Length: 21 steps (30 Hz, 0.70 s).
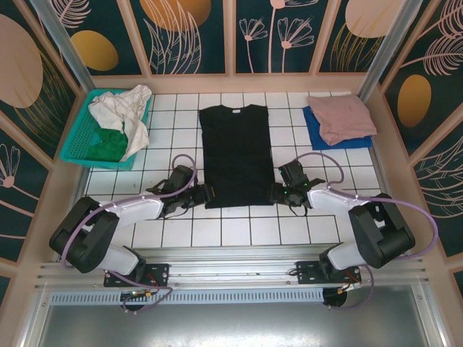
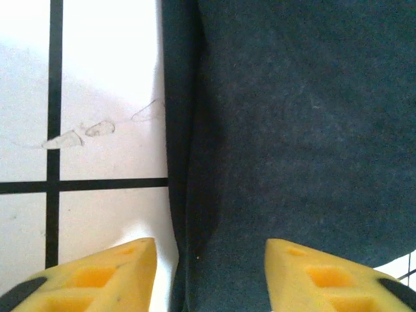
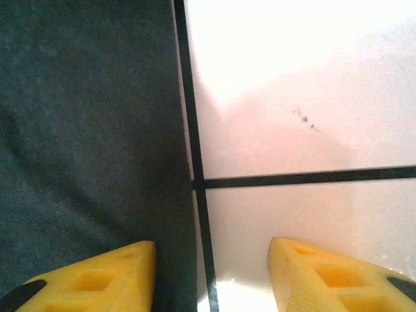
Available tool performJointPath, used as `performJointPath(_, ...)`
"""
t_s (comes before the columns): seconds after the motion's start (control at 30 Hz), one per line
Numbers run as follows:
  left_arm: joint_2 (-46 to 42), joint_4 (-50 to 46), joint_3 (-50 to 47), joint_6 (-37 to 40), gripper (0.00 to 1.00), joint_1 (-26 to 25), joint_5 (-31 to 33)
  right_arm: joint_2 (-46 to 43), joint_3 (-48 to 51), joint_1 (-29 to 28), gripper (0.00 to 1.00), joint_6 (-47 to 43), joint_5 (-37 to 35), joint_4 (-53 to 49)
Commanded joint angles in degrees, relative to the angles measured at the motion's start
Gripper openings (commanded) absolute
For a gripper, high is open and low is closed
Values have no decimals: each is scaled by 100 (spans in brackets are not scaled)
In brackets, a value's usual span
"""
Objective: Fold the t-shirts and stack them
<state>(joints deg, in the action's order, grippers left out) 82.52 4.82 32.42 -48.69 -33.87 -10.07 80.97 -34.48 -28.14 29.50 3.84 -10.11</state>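
Observation:
A black t-shirt [image 1: 236, 155] lies flat mid-table, sides folded in to a long rectangle, collar at the far end. My left gripper [image 1: 205, 194] sits at its near left corner, open; in the left wrist view its yellow fingers [image 2: 107, 279] straddle the folded left edge of the black cloth [image 2: 292, 143] without pinching it. At the near right corner my right gripper [image 1: 275, 192] is open too, one fingertip [image 3: 97, 279] over the black cloth [image 3: 84, 130], the other over bare tile. A folded dusty-pink t-shirt [image 1: 341, 118] rests on a blue one [image 1: 315, 129] at the far right.
A teal mesh basket [image 1: 81, 137] at the far left holds white cloth [image 1: 129, 116] and green cloth [image 1: 108, 144]. The table [image 1: 239, 231] is white tile with black grid lines, walled by patterned panels. Bare tiles lie between the black shirt and the pink stack.

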Motion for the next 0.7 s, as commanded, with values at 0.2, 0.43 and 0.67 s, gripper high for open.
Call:
performJointPath(0.2,4,487,-434,-336,54,-89,-148,-308,627,-16,48,405,1082,897)
performJointPath(0.43,180,814,-609,-501,50,-263,-272,-223,777,-89,44,554,1344,1120)
performJointPath(0.67,129,1056,-555,-547,27,-322,-467,-385,734,-262,26,595,1183,887)
